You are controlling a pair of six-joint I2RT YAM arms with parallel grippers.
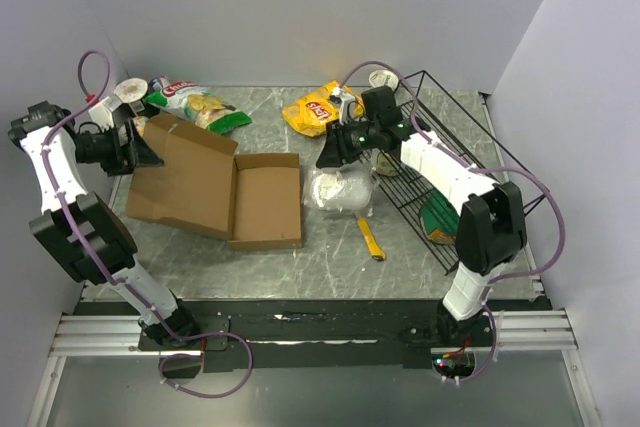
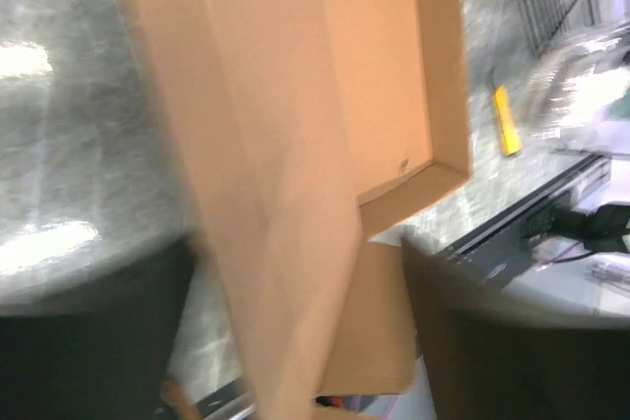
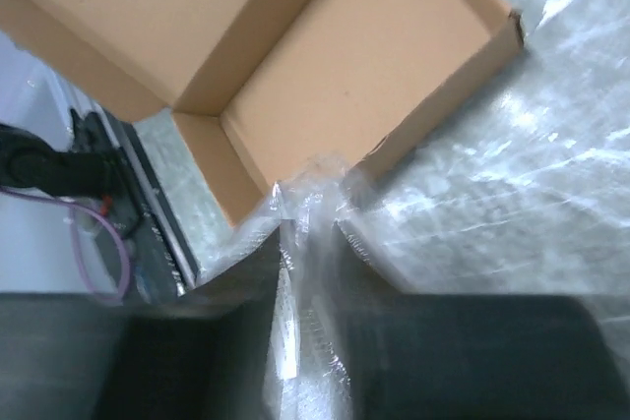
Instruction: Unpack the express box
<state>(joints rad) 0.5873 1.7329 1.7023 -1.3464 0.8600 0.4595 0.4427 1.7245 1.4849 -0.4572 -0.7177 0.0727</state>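
Marble table [image 1: 300,267] holds the open box [image 1: 268,197] toward nine o'clock of centre, tray bare. Its lid [image 1: 185,182] sits by the open left claw [image 1: 143,147]; the right claw [image 1: 330,152] is letting go of a clear bag [image 1: 342,190] at the box's three o'clock. Unpacking looks nearly done.

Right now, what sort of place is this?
Likely a robot lab test cell: plain white walls enclose the table, an aluminium mounting rail runs along its near edge, and there are staged props: express box, yellow snack bag, wire basket.

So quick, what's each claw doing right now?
Left gripper: open at the express box lid.
Right gripper: opening, letting go of the clear plastic bag.
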